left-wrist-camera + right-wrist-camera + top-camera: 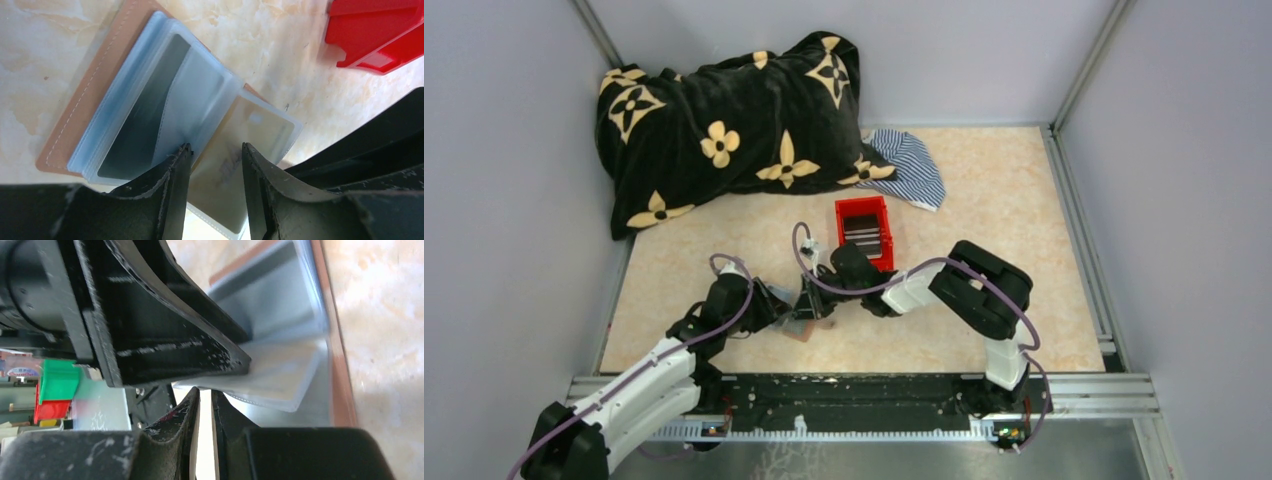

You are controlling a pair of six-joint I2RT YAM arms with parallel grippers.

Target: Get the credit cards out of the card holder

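the card holder (75,115) lies open on the marbled tabletop (280,50), brown cover down, its clear plastic sleeves (200,85) fanned upward. one sleeve holds a dark credit card (145,115); the next one over holds a tan credit card (250,135).

the left jaws (215,146) stand about half open right over the holder, gripping nothing. one fingertip rests at the fold beside the dark card's sleeve. the other comes down on the sleeve of the tan card, so part of that card shows in the gap between them.

the right jaws (205,392) come in from the other side, drawn nearly together with only a thin pale slit left between them. their tips sit at the loose edge of a raised sleeve (280,375), just under a finger of the left jaws. whether they pinch that edge or a card cannot be told.

from above, the holder (809,312) lies between the two arms, just in front of the red bin (864,212), where a few dark cards (864,237) already lie. a black flower-patterned blanket (724,120) is bunched up far behind.
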